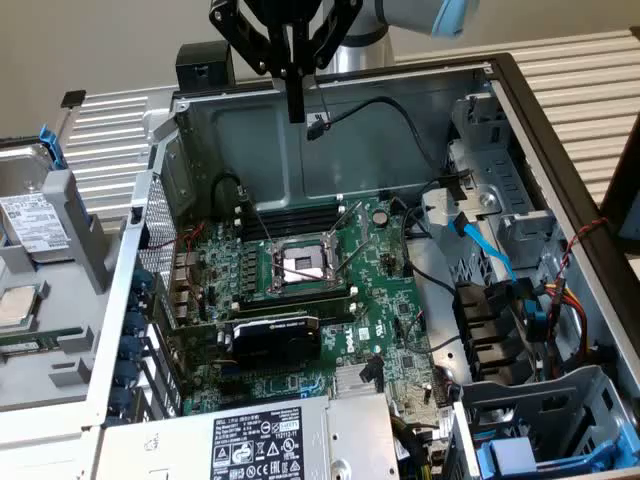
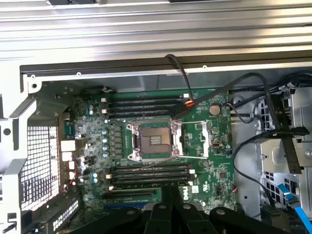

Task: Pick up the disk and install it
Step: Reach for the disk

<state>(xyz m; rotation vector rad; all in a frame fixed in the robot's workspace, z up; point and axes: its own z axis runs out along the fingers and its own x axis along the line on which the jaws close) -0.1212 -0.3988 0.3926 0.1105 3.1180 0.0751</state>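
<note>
Hovering over the open computer case (image 1: 400, 130) with the gripper (image 1: 296, 112) fully closed and empty.
Held high above the motherboard (image 1: 390, 310) and its open CPU socket (image 1: 300, 262), touching neither. Outside the case, at the exterior view's far left, well apart from the gripper: the disk (image 1: 35, 218), label up in a grey tray (image 1: 88, 235), with blue carrier frame showing at its far end and the CPU chip (image 1: 14, 305) just beside.
</note>
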